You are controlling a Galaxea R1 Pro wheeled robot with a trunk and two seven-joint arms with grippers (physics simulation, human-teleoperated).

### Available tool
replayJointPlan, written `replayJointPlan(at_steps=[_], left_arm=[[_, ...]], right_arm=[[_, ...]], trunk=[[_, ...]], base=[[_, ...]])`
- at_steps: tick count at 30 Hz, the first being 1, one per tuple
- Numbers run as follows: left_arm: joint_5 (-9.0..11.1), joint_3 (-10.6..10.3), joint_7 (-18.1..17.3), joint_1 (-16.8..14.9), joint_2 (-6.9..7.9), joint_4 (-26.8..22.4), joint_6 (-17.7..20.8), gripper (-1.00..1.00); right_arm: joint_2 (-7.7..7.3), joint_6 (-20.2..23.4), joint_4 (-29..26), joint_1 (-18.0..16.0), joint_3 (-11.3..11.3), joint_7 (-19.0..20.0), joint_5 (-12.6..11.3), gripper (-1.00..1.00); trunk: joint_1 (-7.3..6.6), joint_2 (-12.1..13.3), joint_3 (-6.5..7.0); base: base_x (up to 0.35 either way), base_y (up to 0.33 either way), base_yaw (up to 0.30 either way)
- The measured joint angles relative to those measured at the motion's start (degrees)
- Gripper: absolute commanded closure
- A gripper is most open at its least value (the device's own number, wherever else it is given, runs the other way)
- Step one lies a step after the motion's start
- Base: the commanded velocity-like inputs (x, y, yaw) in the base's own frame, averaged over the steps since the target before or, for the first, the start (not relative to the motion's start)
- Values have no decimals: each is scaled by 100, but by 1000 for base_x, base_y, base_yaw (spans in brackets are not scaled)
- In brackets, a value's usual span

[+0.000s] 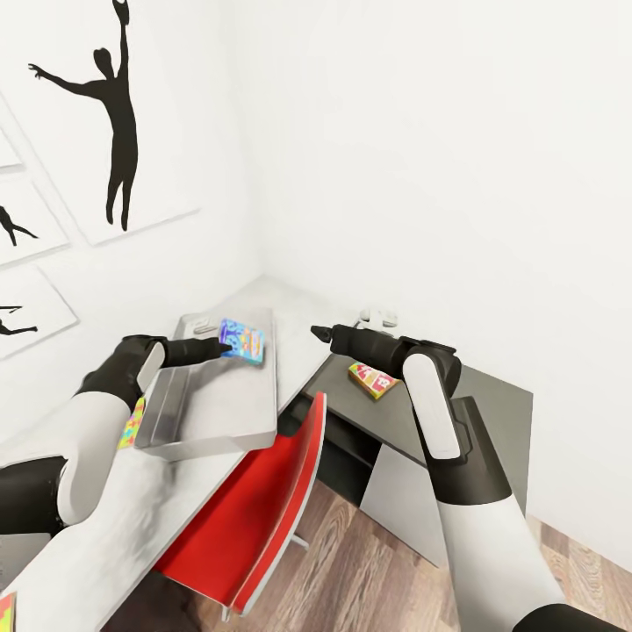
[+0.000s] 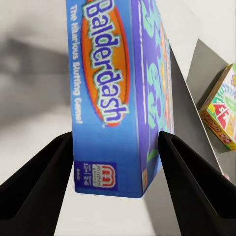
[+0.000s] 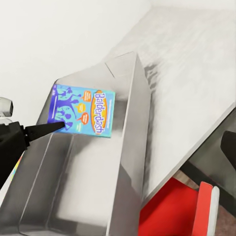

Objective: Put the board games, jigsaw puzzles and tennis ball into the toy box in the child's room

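The left tool (image 1: 230,348) grips the blue board game (image 1: 242,340) by one short end, with one black finger (image 2: 37,184) on each flat face of the box. The box is held above the far end of the toy box (image 1: 211,404), lifted over its floor and near its far wall; the right wrist view shows it tilted, with the word "Balderdash" on its cover. The toy box is a light grey tray with sloping sides and it lies on the pale bench (image 1: 132,527), close to the front edge and lengthwise toward the far corner. Just beside the left wall of the tray, under the left arm, a colourful jigsaw puzzle (image 1: 132,423) lies flat on the bench. At the near left corner of the head view a small part of another colourful flat thing (image 1: 5,612) is seen, too small to name. A red chair (image 1: 254,518) stands at the front edge of the bench. More to the right, the second board game (image 1: 372,379), yellow-green with red, lies on the lower dark-grey cabinet top (image 1: 491,395). The right tool (image 1: 318,332) hovers above the corner where the pale bench meets the cabinet top, near this box and not touching it; I cannot tell if it is open or closed
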Motion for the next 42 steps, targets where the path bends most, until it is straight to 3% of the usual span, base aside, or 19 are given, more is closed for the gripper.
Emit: replayJointPlan(at_steps=[42], left_arm=[[-5, 13, 11, 7, -6, 0, -48, 100]], right_arm=[[-11, 2, 9, 3, -7, 1, -23, -100]], trunk=[[0, 0, 0]], base=[[31, 7, 0]])
